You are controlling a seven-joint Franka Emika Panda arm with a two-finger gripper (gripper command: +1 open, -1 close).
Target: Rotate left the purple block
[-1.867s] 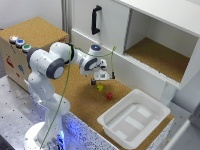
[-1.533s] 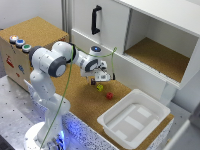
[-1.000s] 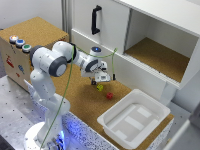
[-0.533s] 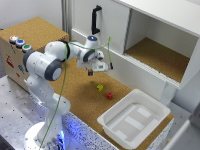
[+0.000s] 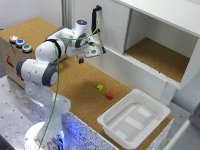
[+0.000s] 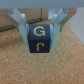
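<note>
Wrist view: purple block (image 6: 40, 39) clamped between end effector (image 6: 40, 34) fingers.

Cork tabletop (image 5: 75, 87), white open cabinet (image 5: 155, 45), grey floor.

In the wrist view, the purple block (image 6: 39, 38) is showing yellow marks on two faces: a letter reading as "G" on one, a letter resembling "r" on the other.
</note>
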